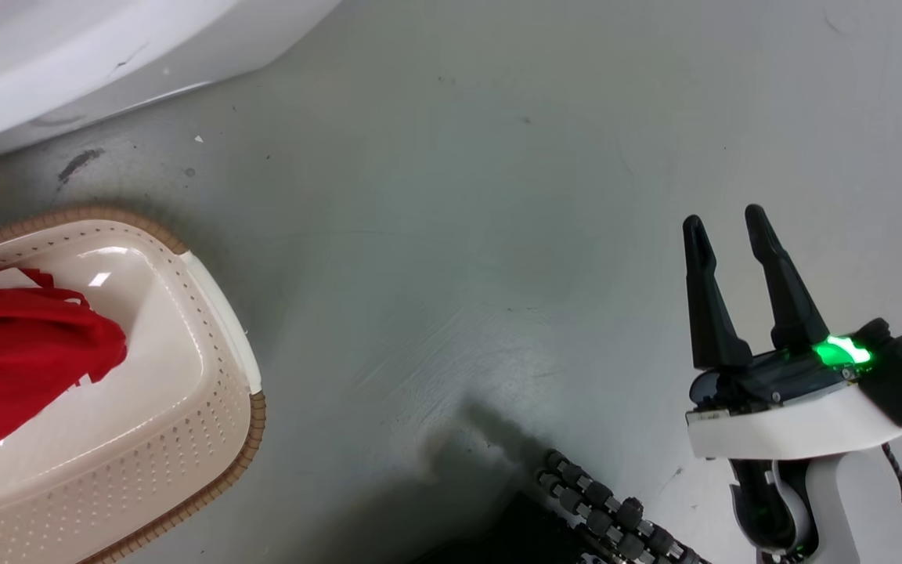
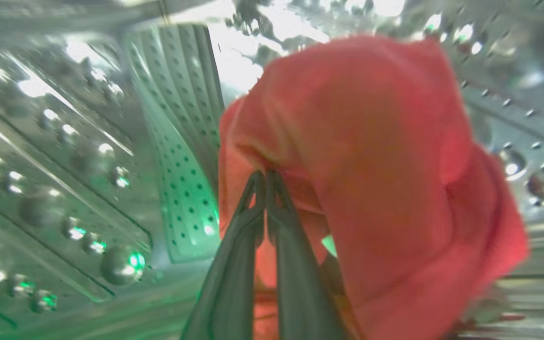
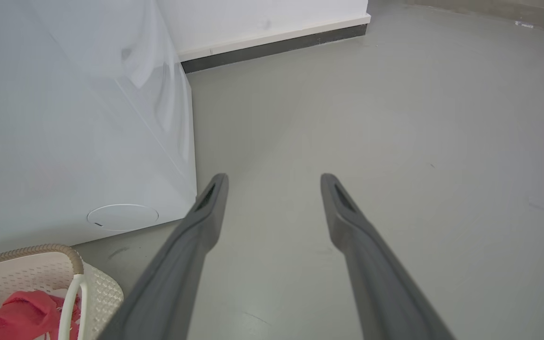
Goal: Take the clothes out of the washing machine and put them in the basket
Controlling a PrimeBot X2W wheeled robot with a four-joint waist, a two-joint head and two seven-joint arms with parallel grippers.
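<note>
- left gripper (image 2: 266, 177): fingers pinched together on red garment (image 2: 371, 165), inside washing machine drum (image 2: 64, 165)
- right gripper (image 1: 725, 223): fingers spread, empty, 4 o'clock in head view
- second red garment (image 1: 20, 360) in basket (image 1: 216, 431), 8 o'clock

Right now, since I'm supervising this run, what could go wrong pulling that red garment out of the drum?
1. The left claw pinches only a small fold of the red garment; most of it hangs loose, so it may slip free.
2. The loose fabric could snag on the raised perforated rib of the drum beside it.
</note>
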